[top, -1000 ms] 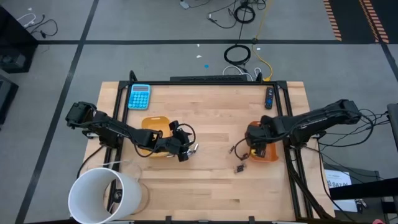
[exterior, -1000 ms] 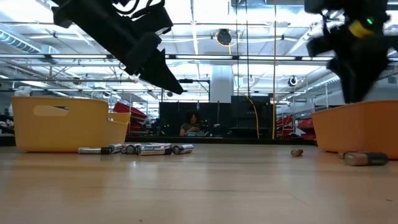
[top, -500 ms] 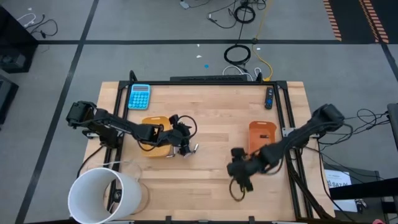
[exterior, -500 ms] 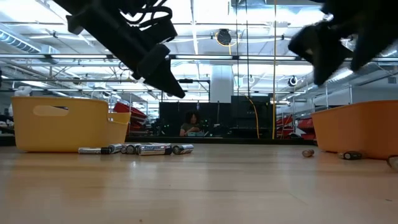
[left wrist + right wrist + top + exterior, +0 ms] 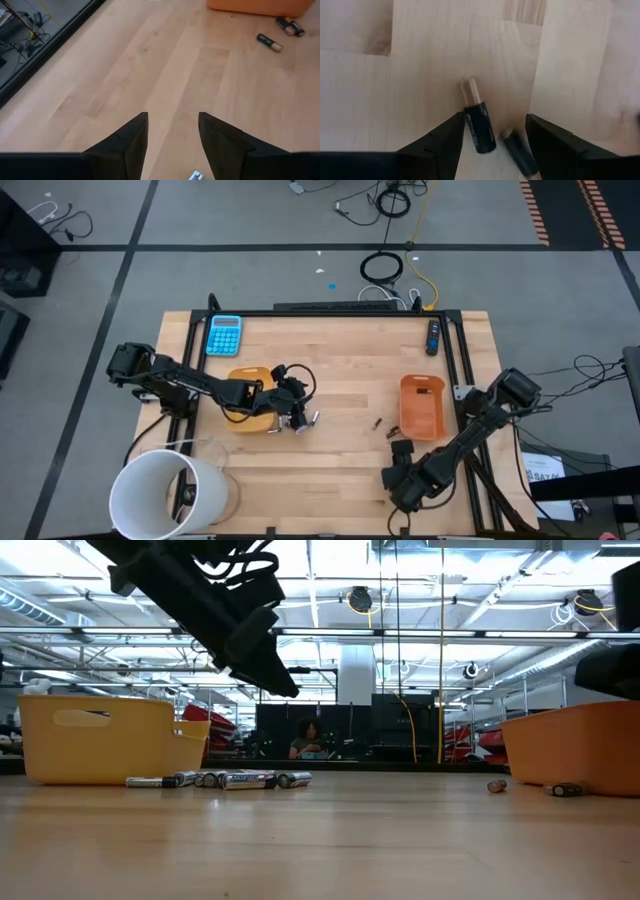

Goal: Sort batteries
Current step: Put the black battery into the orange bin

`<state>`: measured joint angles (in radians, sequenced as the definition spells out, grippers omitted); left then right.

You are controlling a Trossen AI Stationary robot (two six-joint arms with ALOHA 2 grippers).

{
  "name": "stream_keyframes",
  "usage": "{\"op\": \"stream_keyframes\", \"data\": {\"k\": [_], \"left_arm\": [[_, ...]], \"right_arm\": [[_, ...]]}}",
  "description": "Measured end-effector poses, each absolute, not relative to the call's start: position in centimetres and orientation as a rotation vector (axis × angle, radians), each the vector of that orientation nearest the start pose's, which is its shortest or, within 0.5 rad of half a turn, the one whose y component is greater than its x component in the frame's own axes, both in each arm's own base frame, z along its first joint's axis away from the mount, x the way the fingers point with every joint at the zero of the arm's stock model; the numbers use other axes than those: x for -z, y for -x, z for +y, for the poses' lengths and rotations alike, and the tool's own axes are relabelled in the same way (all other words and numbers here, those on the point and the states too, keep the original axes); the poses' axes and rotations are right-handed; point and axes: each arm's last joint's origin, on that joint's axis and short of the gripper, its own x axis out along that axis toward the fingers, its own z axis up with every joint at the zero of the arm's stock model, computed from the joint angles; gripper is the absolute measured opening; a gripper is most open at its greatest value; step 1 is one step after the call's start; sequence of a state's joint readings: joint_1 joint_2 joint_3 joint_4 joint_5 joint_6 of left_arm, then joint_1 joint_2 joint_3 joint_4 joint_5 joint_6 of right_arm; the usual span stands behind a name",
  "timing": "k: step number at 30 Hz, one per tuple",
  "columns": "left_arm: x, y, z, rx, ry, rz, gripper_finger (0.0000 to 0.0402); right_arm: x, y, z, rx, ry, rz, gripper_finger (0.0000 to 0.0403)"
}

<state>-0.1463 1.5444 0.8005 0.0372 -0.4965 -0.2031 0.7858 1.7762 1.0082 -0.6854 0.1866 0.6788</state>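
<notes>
Two orange trays stand on the table, the left tray (image 5: 250,393) and the right tray (image 5: 422,406). A row of silvery-grey batteries (image 5: 222,780) lies beside the left tray. My left gripper (image 5: 301,418) hovers open above them (image 5: 172,135), and one silver end (image 5: 195,175) shows below its fingers. My right gripper (image 5: 400,482) is low near the table's near edge. It is open (image 5: 492,145), with two dark copper-tipped batteries (image 5: 477,125) (image 5: 517,148) lying on the wood between its fingers. Three small dark batteries (image 5: 377,423) (image 5: 393,431) lie left of the right tray.
A blue calculator (image 5: 224,335) lies at the far left corner and a dark remote (image 5: 433,337) at the far right. A white bucket (image 5: 165,492) stands off the near left corner. Bare wood lies between the trays. A person (image 5: 305,740) sits far behind.
My right gripper has swung away from the right tray toward the table's near edge and come down low over two dark batteries. My left gripper has stayed almost in place beside the left tray.
</notes>
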Motion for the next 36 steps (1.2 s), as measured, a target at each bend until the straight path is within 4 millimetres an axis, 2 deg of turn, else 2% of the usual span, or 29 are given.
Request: {"op": "stream_keyframes", "data": {"k": [6, 15, 21, 30, 34, 36], "left_arm": [[-18.5, -30.3, -3.3, -0.396, -0.031, 0.634, 0.0184], [-18.5, -30.3, -3.3, -0.394, -0.038, 0.636, 0.0184], [-18.5, -30.3, -3.3, -0.393, -0.042, 0.637, 0.0184], [-18.5, -30.3, -3.3, -0.382, -0.069, 0.649, 0.0184], [-18.4, -30.2, -3.3, -0.369, -0.084, 0.667, 0.0184], [-18.4, -30.2, -3.3, -0.367, -0.087, 0.669, 0.0184]], "right_arm": [[-13.2, -21.1, 21.4, 0.026, 0.204, 1.365, 0.0205], [-13.1, -21.4, 21.3, -0.068, 0.292, 1.36, 0.0196], [-13.1, -22.5, 20.7, -0.182, 0.24, 1.401, 0.014], [-13.1, -24.2, 18.9, -0.272, 0.235, 1.429, 0.0025], [-13.9, -25.0, 17.7, -0.289, 0.243, 1.396, 0.0022], [-14.5, -25.4, 16.7, -0.241, 0.263, 1.36, 0.0022]]}}
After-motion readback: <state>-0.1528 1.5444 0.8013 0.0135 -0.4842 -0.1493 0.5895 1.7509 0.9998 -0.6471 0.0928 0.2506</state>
